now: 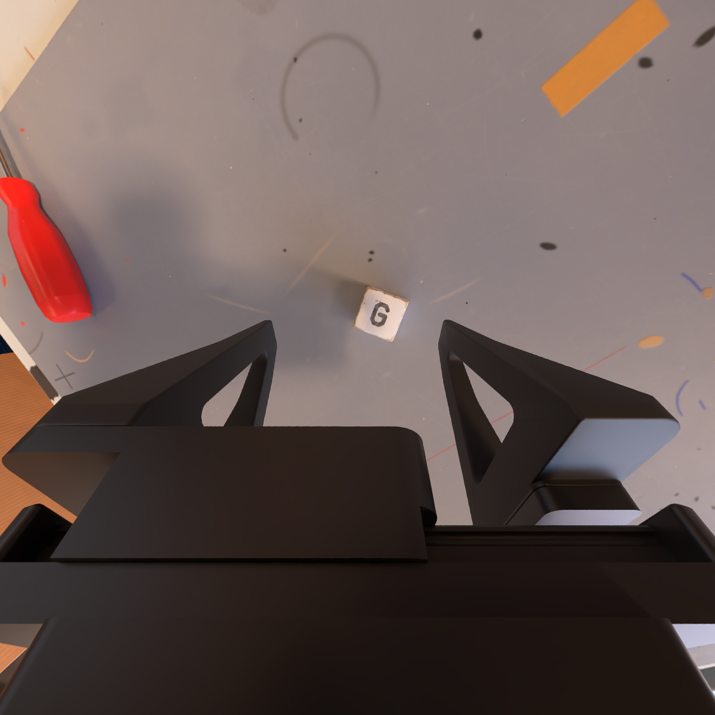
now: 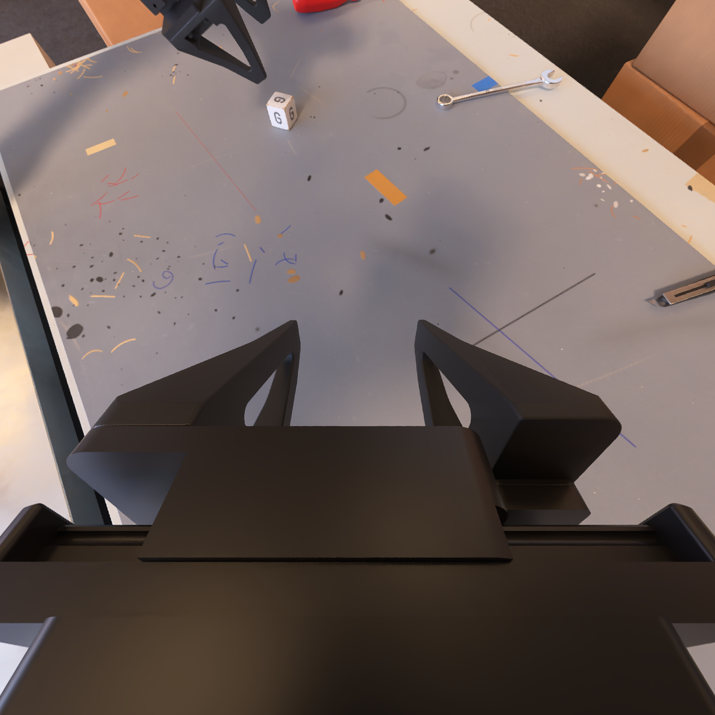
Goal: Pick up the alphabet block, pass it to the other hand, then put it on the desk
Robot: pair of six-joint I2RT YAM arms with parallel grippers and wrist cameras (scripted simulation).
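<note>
Alphabet block (image 1: 380, 313): white cube, sitting on the grey desk (image 1: 464, 185), lying just beyond the spread tips of the left gripper (image 1: 358, 329), untouched. Left gripper: hovering above it, jaws standing wide apart, gripping nothing. Right gripper (image 2: 357, 329): hanging well apart from the block, jaws gaping, carrying nothing. Red-handled screwdriver (image 1: 42, 255) and wrench (image 2: 499, 89): lying on the desk.

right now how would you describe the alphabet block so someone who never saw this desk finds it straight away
On the grey, paint-flecked desk, look just below the open left gripper, away from the red-handled screwdriver and the silver wrench. The alphabet block sits there alone, touching nothing. It is the only small cube: white faces with tan worn edges and a dark letter on each.
</note>
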